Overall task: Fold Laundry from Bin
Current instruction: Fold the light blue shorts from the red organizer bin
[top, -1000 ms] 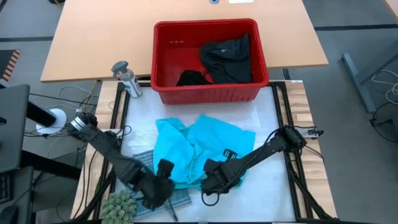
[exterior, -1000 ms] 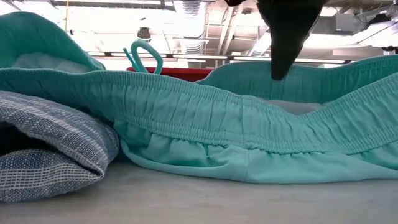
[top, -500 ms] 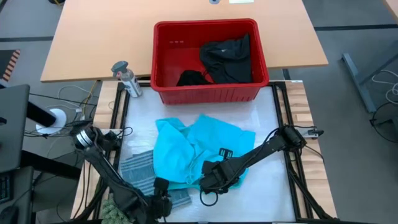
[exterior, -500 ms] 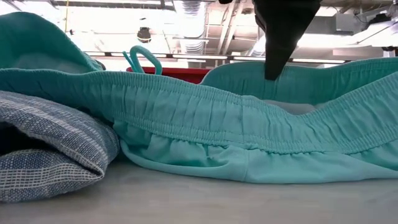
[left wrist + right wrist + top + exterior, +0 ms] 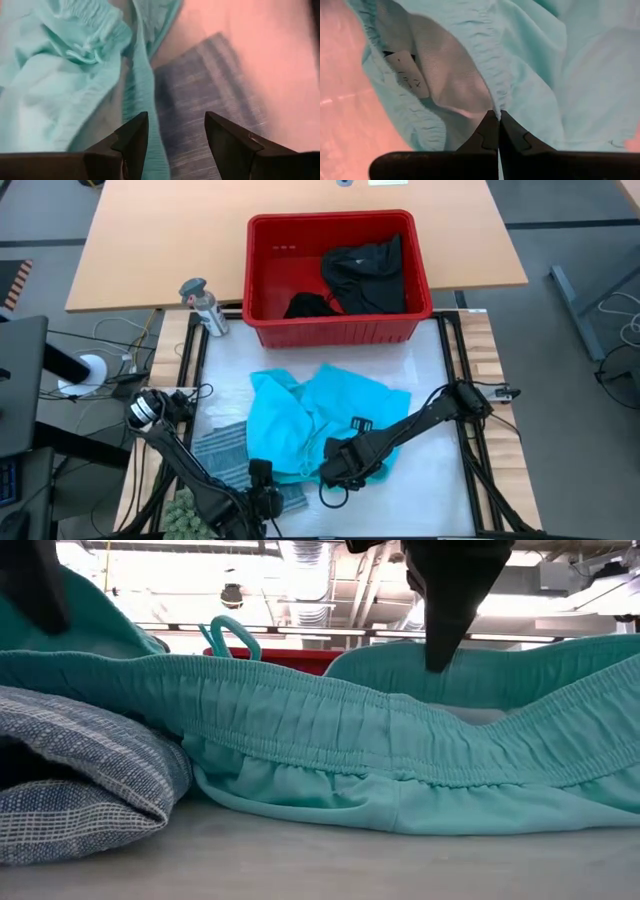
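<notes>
Right gripper [image 5: 497,117] was pinched shut on the turquoise garment [image 5: 320,415] at its waistband. Left gripper [image 5: 175,131] hung open just above the striped garment [image 5: 210,95]. Best to grab the opposite waistband edge before spreading.

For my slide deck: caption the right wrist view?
Right gripper pinches the turquoise garment's elastic waistband.

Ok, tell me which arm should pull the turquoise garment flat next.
Right, probably. The right gripper is already shut on the turquoise garment at its elastic waistband. The left gripper is open over the blue-grey striped garment, holding nothing.
</notes>
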### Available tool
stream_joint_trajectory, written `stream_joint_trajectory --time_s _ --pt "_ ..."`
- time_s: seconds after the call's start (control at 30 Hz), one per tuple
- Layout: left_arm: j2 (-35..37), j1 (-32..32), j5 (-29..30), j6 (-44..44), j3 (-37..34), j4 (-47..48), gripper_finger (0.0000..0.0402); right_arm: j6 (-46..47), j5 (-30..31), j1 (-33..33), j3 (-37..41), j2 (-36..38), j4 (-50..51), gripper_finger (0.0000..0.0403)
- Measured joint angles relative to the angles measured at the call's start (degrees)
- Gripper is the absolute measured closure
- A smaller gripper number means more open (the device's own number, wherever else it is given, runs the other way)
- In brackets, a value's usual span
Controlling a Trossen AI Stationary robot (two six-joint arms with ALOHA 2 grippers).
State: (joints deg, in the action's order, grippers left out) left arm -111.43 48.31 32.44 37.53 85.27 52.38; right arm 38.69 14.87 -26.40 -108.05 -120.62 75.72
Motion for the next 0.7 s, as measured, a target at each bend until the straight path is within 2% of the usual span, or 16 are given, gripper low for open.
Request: stream_joint_trajectory --time_s 0.23,0.43,0.6,0.7 --pt "-5.1 -1.2 -0.4 0.9 -0.1 4.1 0.0217 -0.4 -0.7 0.0 0.0 0.0 -0.1 0.0383" --pt "-3.6 -2.9 0.6 5.6 -0.1 9.7 0.0217 -1.1 -1.6 -0.2 0.0 0.0 -1.3 0.0383" --pt "-1.5 -3.5 1.6 5.7 0.2 9.3 0.0217 -1.2 -1.7 -0.2 0.0 0.0 -1.9 0.0383" --pt "-1.6 -4.0 -1.2 4.5 0.3 9.6 0.0217 -1.3 -1.7 -0.2 0.0 0.0 -2.3 0.0383"
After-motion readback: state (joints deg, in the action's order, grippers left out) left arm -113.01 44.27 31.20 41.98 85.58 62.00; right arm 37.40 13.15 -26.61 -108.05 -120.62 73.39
